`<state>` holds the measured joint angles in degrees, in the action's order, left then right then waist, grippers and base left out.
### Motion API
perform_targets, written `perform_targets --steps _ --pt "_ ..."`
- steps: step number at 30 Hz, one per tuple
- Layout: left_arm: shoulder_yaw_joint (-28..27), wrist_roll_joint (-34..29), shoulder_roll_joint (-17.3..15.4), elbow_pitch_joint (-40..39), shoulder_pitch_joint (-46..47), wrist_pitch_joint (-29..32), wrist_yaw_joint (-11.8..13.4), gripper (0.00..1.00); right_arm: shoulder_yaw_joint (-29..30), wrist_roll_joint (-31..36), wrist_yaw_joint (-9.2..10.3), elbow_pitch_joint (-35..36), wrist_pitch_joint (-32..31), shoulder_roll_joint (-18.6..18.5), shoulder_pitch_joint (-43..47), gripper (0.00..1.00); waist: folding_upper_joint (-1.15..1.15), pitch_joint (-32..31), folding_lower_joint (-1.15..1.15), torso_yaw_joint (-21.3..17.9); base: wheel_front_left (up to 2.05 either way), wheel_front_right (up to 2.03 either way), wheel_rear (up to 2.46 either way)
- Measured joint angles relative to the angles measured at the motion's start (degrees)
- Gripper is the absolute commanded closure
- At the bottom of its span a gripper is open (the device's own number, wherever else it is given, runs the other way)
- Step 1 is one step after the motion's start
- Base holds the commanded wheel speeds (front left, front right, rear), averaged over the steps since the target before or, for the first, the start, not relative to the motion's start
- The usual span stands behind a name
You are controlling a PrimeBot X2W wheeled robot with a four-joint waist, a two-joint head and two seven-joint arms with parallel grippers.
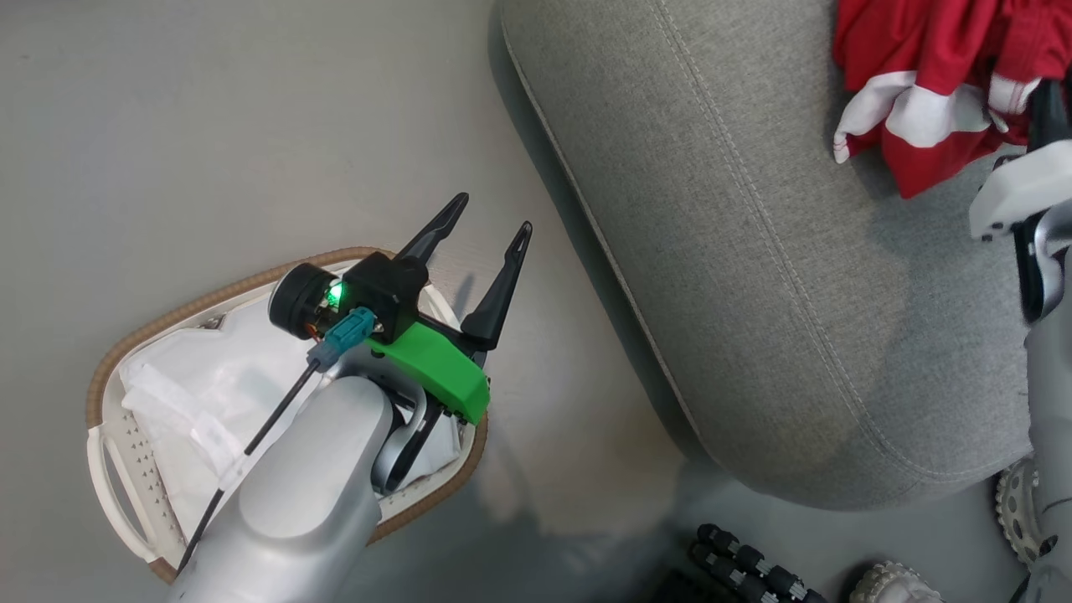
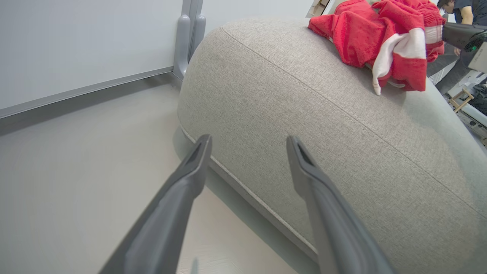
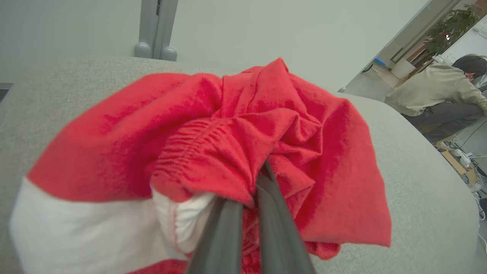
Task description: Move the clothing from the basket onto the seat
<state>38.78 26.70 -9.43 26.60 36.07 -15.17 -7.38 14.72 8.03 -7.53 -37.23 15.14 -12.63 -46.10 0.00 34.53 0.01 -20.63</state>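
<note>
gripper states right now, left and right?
Left gripper: open, holding nothing.
Right gripper: shut on the clothing, which lies bunched on the seat.

A pale grey floor [image 1: 209, 126] takes the left of the head view; at its lower left lies a crumpled white plastic liner bag [image 1: 180, 385]. In the left wrist view a white wall panel [image 2: 76, 42] stands at the upper left; a grey baseboard [image 2: 87, 88] runs along its foot; a grey upright post [image 2: 189, 42] rises at top centre. At the upper right of the right wrist view a person [image 3: 433, 89] in a beige top bends forward; a potted plant [image 3: 454, 32] is above; cables [image 3: 462, 158] lie below.
</note>
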Motion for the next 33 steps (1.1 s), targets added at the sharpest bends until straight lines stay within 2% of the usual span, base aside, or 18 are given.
perform_targets --steps 3,4,5,6,16,24,33 --pt "-0.62 0.38 0.03 0.49 -0.82 0.0 0.0 0.0 2.05 -0.83 0.0 -0.21 0.0 1.1 2.74 0.97 0.0 -0.47 0.0 0.33 0.0 0.0 0.0" --pt "-1.07 0.47 0.1 0.67 -1.22 0.0 0.0 0.0 2.44 -1.12 0.0 0.37 0.0 1.24 3.82 0.71 0.0 -0.8 0.0 0.35 0.0 0.0 0.0" --pt "-1.42 0.48 0.19 0.88 -1.55 0.0 0.0 0.0 2.81 -1.48 0.0 1.01 0.0 1.47 4.97 0.03 0.0 -1.18 0.0 0.33 0.0 0.0 0.0" --pt "-1.66 0.51 0.26 1.01 -1.77 0.0 0.0 0.0 3.04 -1.83 0.0 1.55 0.0 1.81 5.88 0.0 0.0 -1.55 0.0 0.29 0.0 0.0 0.0" --pt "-6.67 0.38 2.04 1.82 -6.71 0.0 0.0 0.0 1.96 -5.56 0.0 9.9 0.0 2.75 16.29 0.0 0.0 -7.96 0.0 -0.72 0.0 0.0 0.0" --pt "-11.88 -1.08 3.54 2.7 -12.48 0.0 0.0 0.0 -4.77 -7.78 0.0 14.45 0.0 3.81 22.17 0.0 0.0 -13.7 -0.01 0.27 0.0 0.0 0.0" --pt "-16.75 -2.12 4.86 2.45 -16.99 0.0 0.0 0.0 -11.29 -10.1 0.0 17.85 0.0 5.72 24.28 0.0 0.0 -18.29 -0.01 4.05 0.0 0.0 0.0"
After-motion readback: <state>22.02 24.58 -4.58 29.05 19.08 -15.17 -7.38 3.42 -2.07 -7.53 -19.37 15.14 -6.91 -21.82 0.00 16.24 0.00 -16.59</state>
